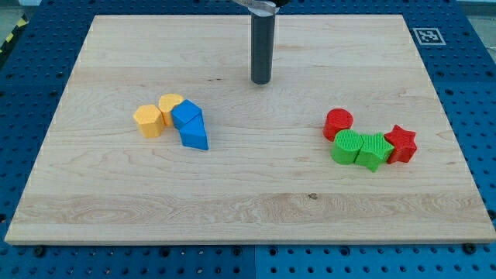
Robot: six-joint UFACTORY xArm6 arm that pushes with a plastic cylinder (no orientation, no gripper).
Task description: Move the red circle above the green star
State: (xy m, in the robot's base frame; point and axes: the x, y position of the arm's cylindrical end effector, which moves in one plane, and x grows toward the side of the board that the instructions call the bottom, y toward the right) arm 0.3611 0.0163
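Two clusters sit on the board (248, 209). Right: red circle (338, 123) touching the green circle (348, 146), left of the green star (374, 150) and red star (401, 143). Rod's tip (261, 81) stands far, centre, touching nothing; no jaws.

Setting: a robotics lab or test bench.
Base: a blue perforated mounting plate (465, 46) with a regular grid of holes, of the kind used for fixing equipment.
Desk: a pale wooden board (248, 194) laid flat on that plate as the work surface.
Marker: a black-and-white fiducial tag (426, 36) at the board's top right corner, a camera-calibration aid.
Edge detail: yellow-and-black hazard striping (11, 37) at the view's top left.
Props: small coloured plastic blocks, typical of manipulation experiments.
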